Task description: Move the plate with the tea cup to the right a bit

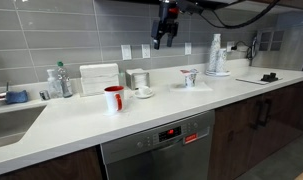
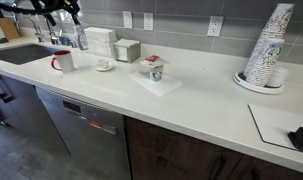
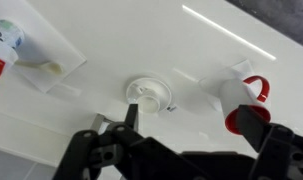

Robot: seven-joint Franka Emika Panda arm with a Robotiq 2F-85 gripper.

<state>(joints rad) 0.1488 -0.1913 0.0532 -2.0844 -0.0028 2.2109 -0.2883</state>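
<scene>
A small white tea cup sits on a white plate (image 1: 143,93) on the white counter, near the back wall; it also shows in an exterior view (image 2: 104,66) and in the wrist view (image 3: 149,92). My gripper (image 1: 167,32) hangs high above the counter, well clear of the plate, open and empty. In the wrist view its fingers (image 3: 194,125) spread wide, with the plate just beyond one fingertip. In an exterior view the gripper (image 2: 59,12) is at the top left.
A red and white mug (image 1: 113,98) stands beside the plate. A paper cup on a white square (image 1: 190,78), a napkin dispenser (image 1: 99,78), a metal box (image 1: 138,78), bottles (image 1: 59,82), a sink (image 1: 11,122) and stacked cups (image 1: 216,55) are around.
</scene>
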